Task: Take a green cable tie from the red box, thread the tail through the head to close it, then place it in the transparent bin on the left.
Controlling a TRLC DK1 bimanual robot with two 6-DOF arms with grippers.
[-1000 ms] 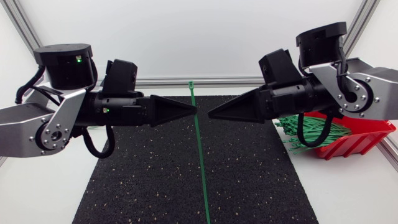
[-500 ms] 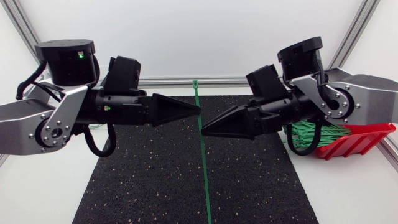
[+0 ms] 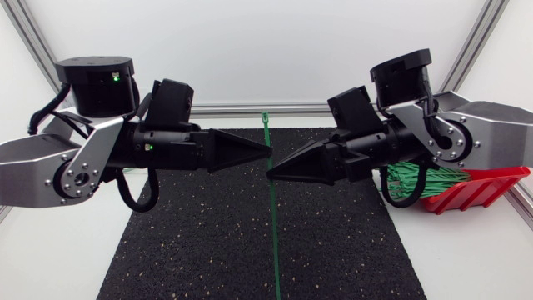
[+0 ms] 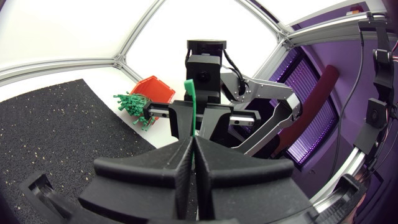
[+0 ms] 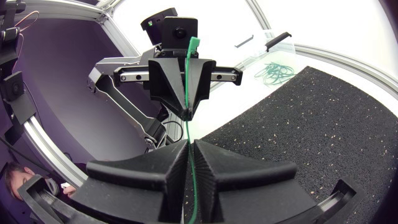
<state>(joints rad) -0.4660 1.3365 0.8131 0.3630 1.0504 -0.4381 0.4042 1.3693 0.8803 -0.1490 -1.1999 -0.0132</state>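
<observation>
Green cable tie is pinched by both grippers over the middle of the black mat, held clear of the mat's surface. In the head view it runs as a straight line across the mat's centre. Its head sits over the mat's far edge and the tail goes past the mat's near edge, out of view.

Left gripper comes in over the mat's left half. Fingers are closed together, and its own wrist view shows the tie clamped at the tips and standing up out of them.

Right gripper comes in over the mat's right half, tip to tip with the left and slightly nearer the mat's near edge. Its wrist view shows the fingers pressed on the tie, with the green strip running down the seam between them.

The two grippers point nose to nose and grip the tie just apart from each other.

Red box sits off the mat's right edge, partly behind the right arm, with a bundle of green ties spilling out toward the mat.

Transparent bin is off the mat on the white table, visible only in the right wrist view. It has looped green ties inside.
</observation>
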